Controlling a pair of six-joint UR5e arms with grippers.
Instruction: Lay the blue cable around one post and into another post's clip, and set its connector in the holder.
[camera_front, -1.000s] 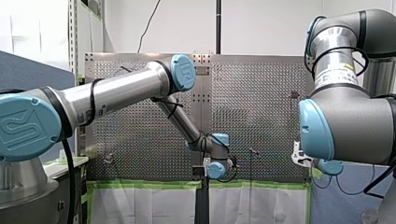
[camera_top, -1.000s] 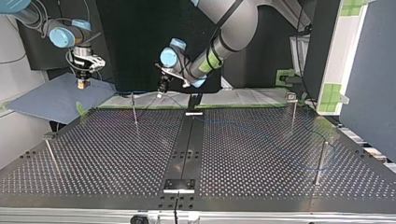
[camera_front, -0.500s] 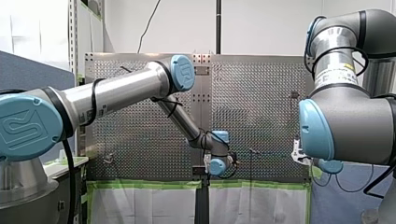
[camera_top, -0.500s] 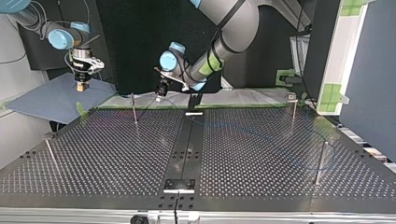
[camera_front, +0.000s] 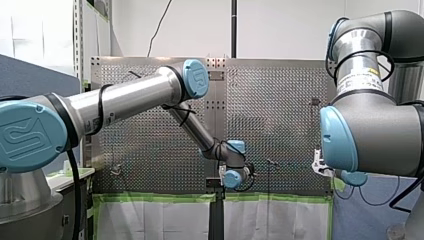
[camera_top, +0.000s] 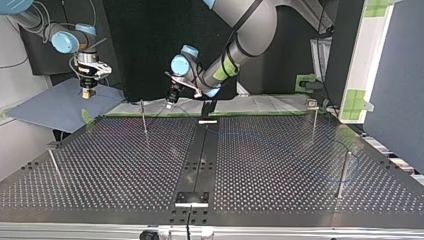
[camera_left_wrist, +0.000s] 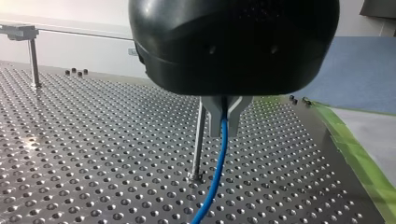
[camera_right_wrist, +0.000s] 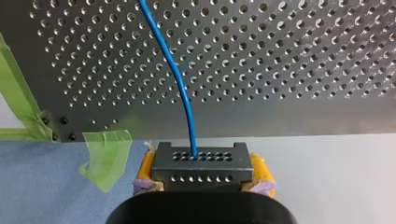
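Note:
In the left wrist view my left gripper (camera_left_wrist: 223, 129) has its metal fingers shut on the blue cable (camera_left_wrist: 215, 172), which hangs down to the perforated table. A thin post (camera_left_wrist: 198, 140) stands just beside the fingers. In the top view this gripper (camera_top: 170, 104) hovers at the table's far edge, next to that post (camera_top: 143, 117). My right gripper (camera_right_wrist: 200, 173) has yellow pads shut on the grey connector (camera_right_wrist: 201, 156). The cable (camera_right_wrist: 180, 84) leaves the connector and runs across the table. That gripper (camera_top: 87, 93) hangs over a blue sheet beyond the table's corner.
Other posts stand at the top view's right (camera_top: 314, 117), near right (camera_top: 343, 172) and near left (camera_top: 55, 165). A black strip with a bracket (camera_top: 207, 107) runs down the table's middle. Green tape (camera_right_wrist: 105, 156) marks the table's edge by the blue sheet (camera_top: 55, 107).
My left gripper has edged toward the top view's left with the cable, closer to the post. My right gripper has shifted only slightly.

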